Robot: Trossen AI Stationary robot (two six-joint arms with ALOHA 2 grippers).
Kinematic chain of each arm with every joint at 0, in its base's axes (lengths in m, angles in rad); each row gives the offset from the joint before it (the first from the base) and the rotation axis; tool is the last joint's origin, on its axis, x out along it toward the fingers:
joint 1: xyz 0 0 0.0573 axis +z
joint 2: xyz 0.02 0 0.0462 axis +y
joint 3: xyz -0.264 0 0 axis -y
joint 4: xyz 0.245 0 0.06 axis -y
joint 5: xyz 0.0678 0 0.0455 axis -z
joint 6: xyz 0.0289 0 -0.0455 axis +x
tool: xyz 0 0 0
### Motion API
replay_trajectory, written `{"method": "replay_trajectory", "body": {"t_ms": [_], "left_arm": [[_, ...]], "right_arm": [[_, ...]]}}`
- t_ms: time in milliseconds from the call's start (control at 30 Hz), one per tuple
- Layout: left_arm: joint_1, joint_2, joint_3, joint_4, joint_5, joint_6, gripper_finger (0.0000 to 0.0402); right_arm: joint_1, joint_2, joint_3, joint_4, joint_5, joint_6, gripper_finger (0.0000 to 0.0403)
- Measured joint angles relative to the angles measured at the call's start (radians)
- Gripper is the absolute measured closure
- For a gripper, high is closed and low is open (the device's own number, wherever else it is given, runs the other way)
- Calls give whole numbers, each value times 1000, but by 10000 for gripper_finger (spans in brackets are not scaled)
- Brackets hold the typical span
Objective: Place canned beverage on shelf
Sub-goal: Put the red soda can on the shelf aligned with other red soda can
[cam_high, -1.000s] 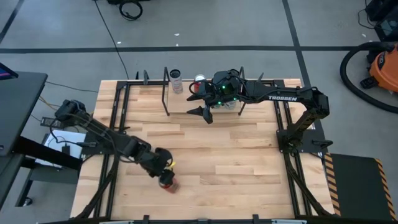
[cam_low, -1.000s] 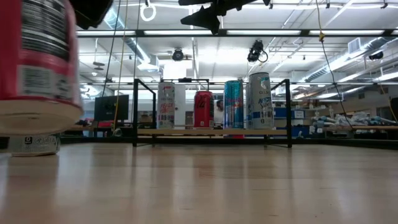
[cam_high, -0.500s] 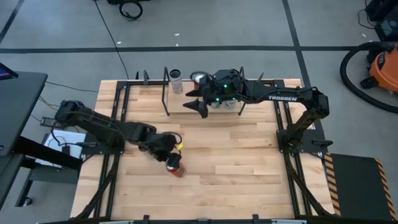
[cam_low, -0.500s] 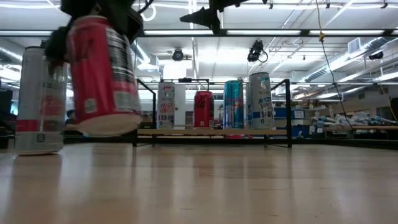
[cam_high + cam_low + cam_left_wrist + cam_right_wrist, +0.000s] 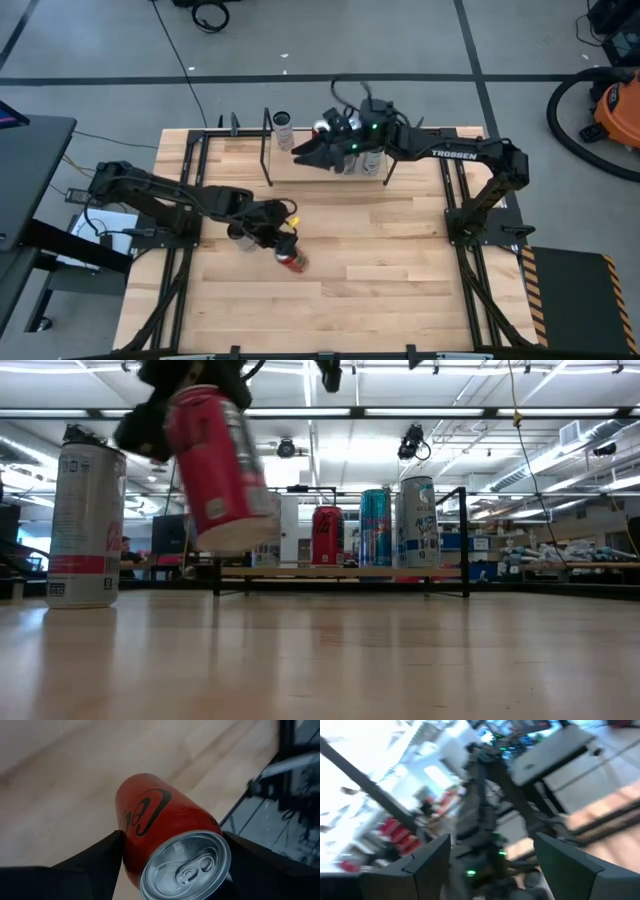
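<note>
My left gripper (image 5: pixel 280 243) is shut on a red can (image 5: pixel 291 259), held tilted above the middle of the table; it also shows in the low view (image 5: pixel 215 470) and in the left wrist view (image 5: pixel 165 835). My right gripper (image 5: pixel 306 152) is open and empty, high over the shelf (image 5: pixel 325 167) at the table's far side. In the low view, the shelf's light-wood board (image 5: pixel 340 572) carries a white can (image 5: pixel 267 530), a red can (image 5: pixel 327 535), a teal can (image 5: pixel 376 527) and a white-blue can (image 5: pixel 418 522), all upright. My left gripper pinches the red can's side wall near its lid end (image 5: pixel 131 851) between its two fingers (image 5: pixel 92 862), one on each side. The fingers come slanting down from the table's left. The can is lifted clear of the table and tilted, its bottom (image 5: pixel 240 538) lowest.
A tall white and pink can (image 5: pixel 85 525) stands upright on the table just left of my left gripper, also seen from above (image 5: pixel 238 233). Black frame rods (image 5: pixel 190 190) run along the table's left and right sides. Bare wood lies between the held can and the shelf.
My left gripper has carried the red can toward the table's right and far edge, toward the shelf, and the can has tipped further from upright while clear of the table. My right gripper has risen over the shelf, still open.
</note>
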Motion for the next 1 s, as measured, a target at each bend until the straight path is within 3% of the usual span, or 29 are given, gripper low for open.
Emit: {"method": "replay_trajectory", "body": {"t_ms": [233,433,600,1000], "left_arm": [[78,0,131,-29,-59,84,92],[179,-1,247,-210,-111,183,92],[264,-1,259,-233,-120,211,92],[496,19,259,-244,-119,268,92]], "right_arm": [[-68,0,0,188,-199,159,108],[-114,0,0,298,-346,252,108],[-136,-12,0,403,-382,294,108],[-211,-55,0,401,-497,274,108]]}}
